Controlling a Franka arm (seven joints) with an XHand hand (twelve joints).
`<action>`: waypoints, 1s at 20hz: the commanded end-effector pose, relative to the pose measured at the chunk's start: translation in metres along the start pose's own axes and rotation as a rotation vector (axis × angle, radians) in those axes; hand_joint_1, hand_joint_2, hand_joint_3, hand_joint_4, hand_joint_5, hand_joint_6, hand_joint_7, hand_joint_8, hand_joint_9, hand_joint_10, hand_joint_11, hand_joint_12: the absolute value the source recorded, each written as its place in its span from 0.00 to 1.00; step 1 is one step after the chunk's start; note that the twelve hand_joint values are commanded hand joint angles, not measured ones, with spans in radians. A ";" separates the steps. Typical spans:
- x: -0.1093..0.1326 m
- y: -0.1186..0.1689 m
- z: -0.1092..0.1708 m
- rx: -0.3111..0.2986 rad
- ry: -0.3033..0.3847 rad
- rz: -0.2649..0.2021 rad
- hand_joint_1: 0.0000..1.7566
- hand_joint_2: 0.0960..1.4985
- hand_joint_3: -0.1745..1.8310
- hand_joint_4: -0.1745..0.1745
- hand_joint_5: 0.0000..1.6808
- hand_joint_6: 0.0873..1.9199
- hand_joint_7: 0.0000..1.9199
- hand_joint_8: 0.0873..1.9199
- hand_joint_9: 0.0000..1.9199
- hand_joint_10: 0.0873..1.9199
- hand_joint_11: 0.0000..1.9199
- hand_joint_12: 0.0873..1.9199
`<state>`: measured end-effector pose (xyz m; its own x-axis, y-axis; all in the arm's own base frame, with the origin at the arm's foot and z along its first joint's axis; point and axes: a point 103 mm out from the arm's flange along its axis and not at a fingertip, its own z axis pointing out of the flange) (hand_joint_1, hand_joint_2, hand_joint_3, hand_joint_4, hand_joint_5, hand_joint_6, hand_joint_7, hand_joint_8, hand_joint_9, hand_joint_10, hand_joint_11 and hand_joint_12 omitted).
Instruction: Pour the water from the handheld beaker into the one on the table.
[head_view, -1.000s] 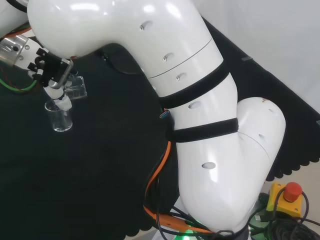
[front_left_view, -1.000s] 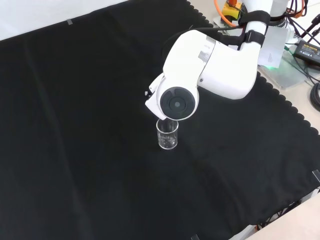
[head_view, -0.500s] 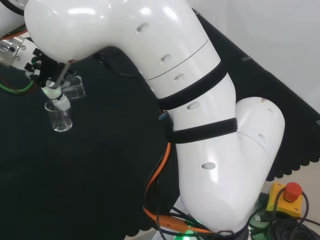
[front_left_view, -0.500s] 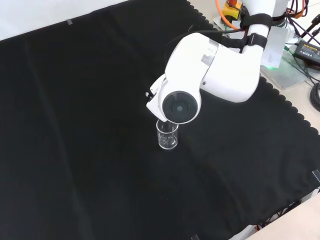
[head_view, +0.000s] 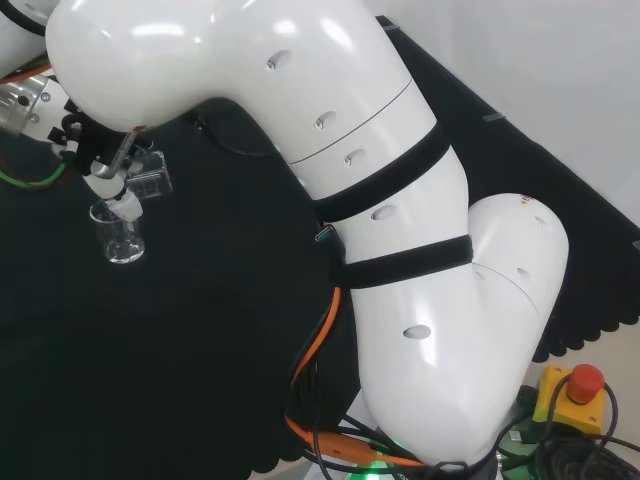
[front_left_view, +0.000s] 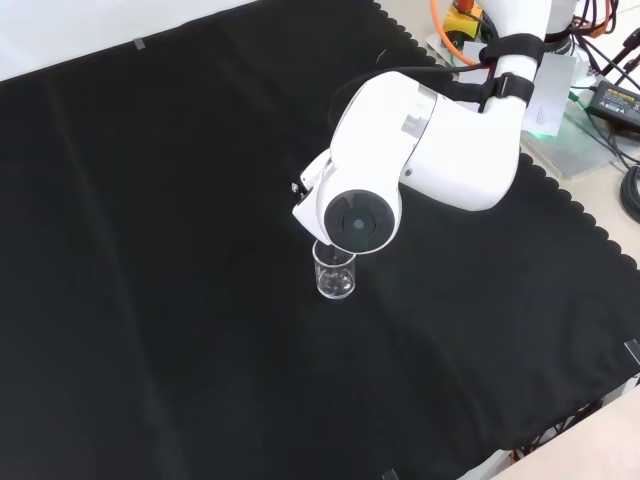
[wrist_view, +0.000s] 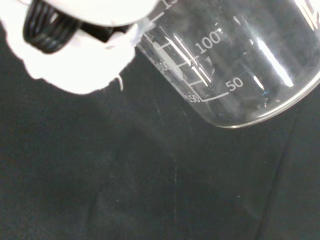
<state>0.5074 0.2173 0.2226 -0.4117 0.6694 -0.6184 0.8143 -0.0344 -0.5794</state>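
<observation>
The handheld beaker (head_view: 148, 176), fragile and slippery glass, is grasped by the fingers (head_view: 105, 178) at its wall, tilted over the table beaker (head_view: 119, 236) just below.

The head view looks from behind and above the arm's base, over the white links (head_view: 400, 200), down toward the hand (head_view: 100, 165). The front view faces the arm from across the surface (front_left_view: 150, 250), higher and farther off. Both share the standing beaker (head_view: 120, 238) under the hand. The wrist view sits close beside the held beaker (wrist_view: 240, 60).

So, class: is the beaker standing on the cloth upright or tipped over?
Upright. The beaker stands on its base on the cloth, open mouth up, in front and head views.
</observation>
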 end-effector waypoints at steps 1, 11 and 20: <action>0.000 -0.001 0.000 0.001 0.003 -0.002 0.65 0.41 0.42 0.70 0.73 0.37 0.90 0.00 0.84 0.03 0.67 0.40; -0.002 -0.001 0.000 0.004 -0.001 -0.007 0.65 0.41 0.42 0.70 0.73 0.37 0.90 0.00 0.84 0.03 0.67 0.40; -0.001 -0.003 -0.001 0.009 -0.001 -0.009 0.65 0.41 0.42 0.70 0.73 0.37 0.90 0.00 0.84 0.04 0.67 0.40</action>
<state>0.5069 0.2166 0.2250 -0.4189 0.6697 -0.6133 0.8082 -0.0330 -0.5880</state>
